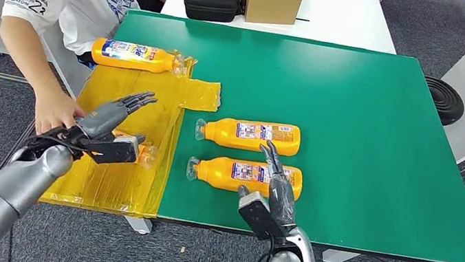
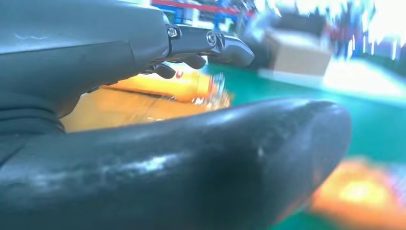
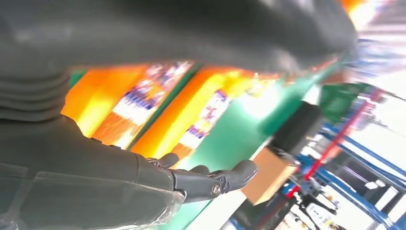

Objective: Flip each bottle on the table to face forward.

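Green table (image 1: 370,124): two orange bottles (image 1: 249,134) (image 1: 245,175) lie label-up, print unreadable; right half bare. Left hand (image 1: 106,119), right hand (image 1: 280,190) released, grasping nothing.

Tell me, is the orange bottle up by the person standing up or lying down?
Lying down. The orange bottle rests on its side on the yellow sheet, its length running across the table.

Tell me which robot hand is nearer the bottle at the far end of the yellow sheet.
Left. The left robot hand hovers over the yellow sheet, with the far bottle beyond its fingertips; the right robot hand is over the nearest bottle on the green mat, well off to the side.
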Controlling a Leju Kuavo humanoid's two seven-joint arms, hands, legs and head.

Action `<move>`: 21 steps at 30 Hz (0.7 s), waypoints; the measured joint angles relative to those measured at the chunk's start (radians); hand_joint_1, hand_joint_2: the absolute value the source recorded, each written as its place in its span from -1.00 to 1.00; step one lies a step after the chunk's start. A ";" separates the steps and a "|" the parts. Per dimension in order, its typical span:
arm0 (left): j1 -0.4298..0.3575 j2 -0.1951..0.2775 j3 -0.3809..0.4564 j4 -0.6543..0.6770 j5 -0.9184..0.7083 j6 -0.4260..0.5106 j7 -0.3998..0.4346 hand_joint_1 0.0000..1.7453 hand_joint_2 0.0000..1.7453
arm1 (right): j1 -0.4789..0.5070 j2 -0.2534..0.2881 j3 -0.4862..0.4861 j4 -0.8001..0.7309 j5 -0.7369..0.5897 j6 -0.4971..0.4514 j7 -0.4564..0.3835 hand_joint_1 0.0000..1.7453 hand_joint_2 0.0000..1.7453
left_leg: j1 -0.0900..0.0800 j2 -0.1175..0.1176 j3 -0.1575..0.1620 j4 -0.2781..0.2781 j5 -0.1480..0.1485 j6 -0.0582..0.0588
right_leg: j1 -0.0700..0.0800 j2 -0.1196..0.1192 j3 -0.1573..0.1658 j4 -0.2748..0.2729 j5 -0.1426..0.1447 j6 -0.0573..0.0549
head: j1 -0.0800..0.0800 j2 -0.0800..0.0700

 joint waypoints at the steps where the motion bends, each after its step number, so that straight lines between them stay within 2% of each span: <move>1: 0.029 -0.016 0.031 -0.022 0.018 0.015 0.001 -1.00 -0.50 | -0.005 -0.006 -0.002 -0.004 0.035 0.006 0.032 -1.00 1.00 | 0.000 0.000 0.000 0.000 0.000 0.000 | 0.000 0.000 0.000 0.000 0.000 0.000 | 0.000 0.000; 4: 0.097 -0.052 0.099 -0.079 0.043 0.028 0.006 -1.00 1.00 | -0.027 -0.028 -0.008 -0.007 0.110 0.035 0.110 -1.00 1.00 | 0.000 0.000 -0.001 0.000 0.000 0.000 | 0.000 0.000 0.000 0.000 0.000 0.000 | 0.000 0.000; 9: 0.168 -0.091 0.187 -0.162 0.059 0.030 0.017 -1.00 1.00 | -0.121 -0.100 -0.009 0.062 0.253 0.174 0.263 -1.00 1.00 | -0.001 0.000 -0.001 0.000 0.001 0.001 | 0.000 0.000 0.000 0.000 0.001 0.001 | 0.000 0.000; 13: 0.192 -0.105 0.228 -0.198 0.061 0.028 0.024 -1.00 1.00 | -0.179 -0.142 -0.009 0.130 0.274 0.208 0.278 -1.00 1.00 | -0.001 0.000 -0.001 0.000 0.001 0.001 | 0.000 0.000 0.000 0.000 0.001 0.001 | 0.000 0.000; 21: 0.235 -0.114 0.270 -0.246 0.059 0.028 0.038 -1.00 1.00 | -0.273 -0.183 0.021 0.240 0.315 0.256 0.307 -1.00 1.00 | 0.000 0.000 -0.001 0.000 0.001 0.001 | 0.000 0.000 -0.001 0.000 0.001 0.001 | 0.000 0.000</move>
